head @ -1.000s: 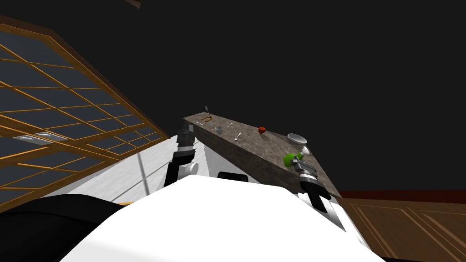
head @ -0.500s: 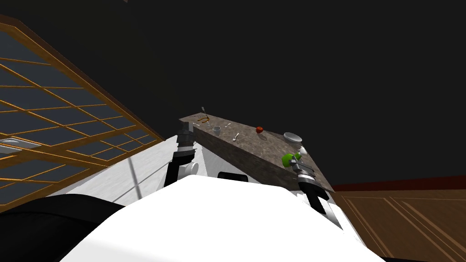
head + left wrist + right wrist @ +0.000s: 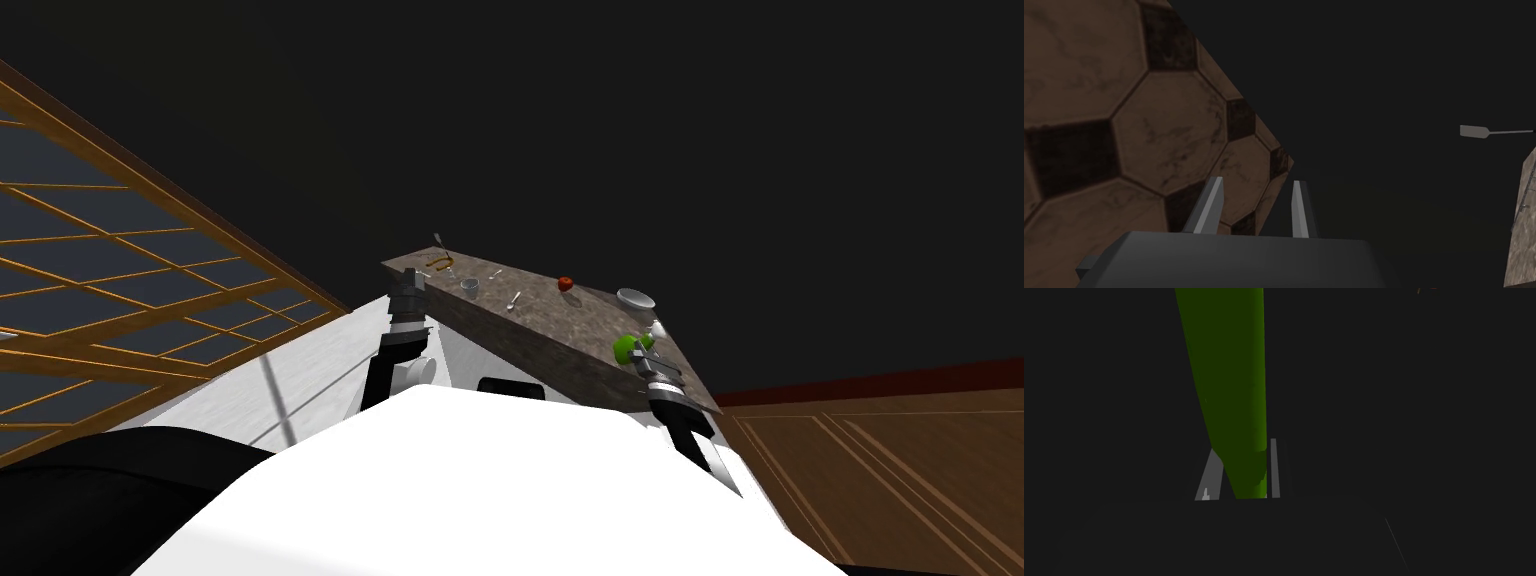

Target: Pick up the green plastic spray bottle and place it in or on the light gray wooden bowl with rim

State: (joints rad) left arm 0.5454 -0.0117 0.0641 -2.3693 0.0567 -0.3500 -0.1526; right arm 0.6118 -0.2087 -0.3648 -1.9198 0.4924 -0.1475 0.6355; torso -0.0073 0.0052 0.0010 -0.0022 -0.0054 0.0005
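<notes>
Right gripper (image 3: pixel 1243 449) clamped on green spray bottle (image 3: pixel 1229 378).
Right wrist view: both blade fingers (image 3: pixel 1210 475) press the bottle's sides near its lower end, and the body runs up and away from the gripper. Head view: right gripper (image 3: pixel 640 354) holds the spray bottle (image 3: pixel 626 349) at the near right end of the mottled brown counter (image 3: pixel 545 318). The light grey bowl (image 3: pixel 636 298) sits just beyond on the same counter, apart from the bottle. Left gripper (image 3: pixel 1256 189) is by the counter's far left corner, fingers parted with nothing between them.
</notes>
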